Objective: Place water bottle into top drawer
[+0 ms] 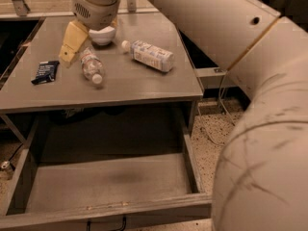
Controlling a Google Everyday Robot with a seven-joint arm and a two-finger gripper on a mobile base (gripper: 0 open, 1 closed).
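Grasping is judged to be still ahead: the bottle [91,65] lies on the surface [144,83] just beside the claw [74,49], whose grip state cannot be told, and a firm hold is needed before the open drawer [110,182] below is reached.

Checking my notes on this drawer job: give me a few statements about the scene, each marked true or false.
1. The water bottle lies on its side on the table. True.
2. The top drawer is shut. False: it is pulled open below the table.
3. The gripper hangs over the table, right by the water bottle. True.
4. The white-labelled bottle stands upright. False: it lies on its side on the table.
5. The dark packet is in the drawer. False: it lies on the table, to the left of the water bottle in the picture.
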